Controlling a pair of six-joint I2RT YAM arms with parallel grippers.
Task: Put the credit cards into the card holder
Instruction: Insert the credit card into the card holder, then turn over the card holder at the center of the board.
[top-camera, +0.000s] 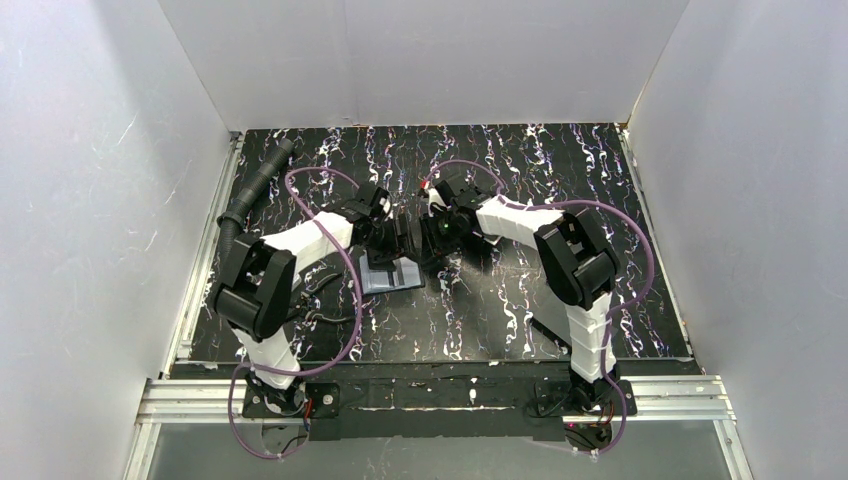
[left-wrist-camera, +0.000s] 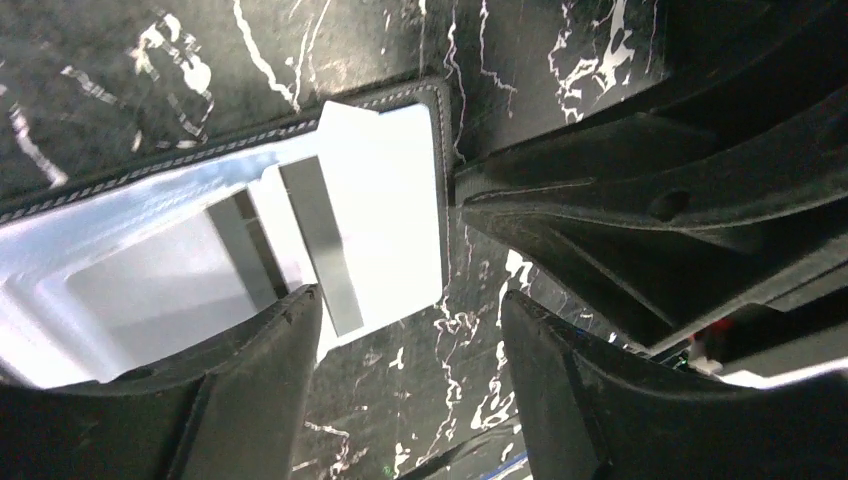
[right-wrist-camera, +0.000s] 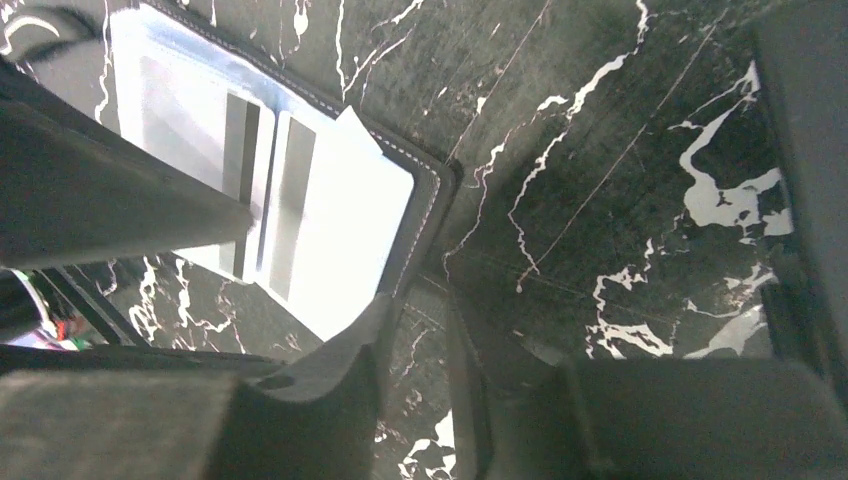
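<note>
Credit cards (right-wrist-camera: 290, 200) lie in the card holder (right-wrist-camera: 432, 195), which rests on the table (right-wrist-camera: 600, 200).

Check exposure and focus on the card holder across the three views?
Left wrist: card holder interior blown out white, pocket detail lost. Right wrist: glare milder, dark stripes on the cards readable. Top external: even light, no glare, but it is small and partly hidden.
</note>
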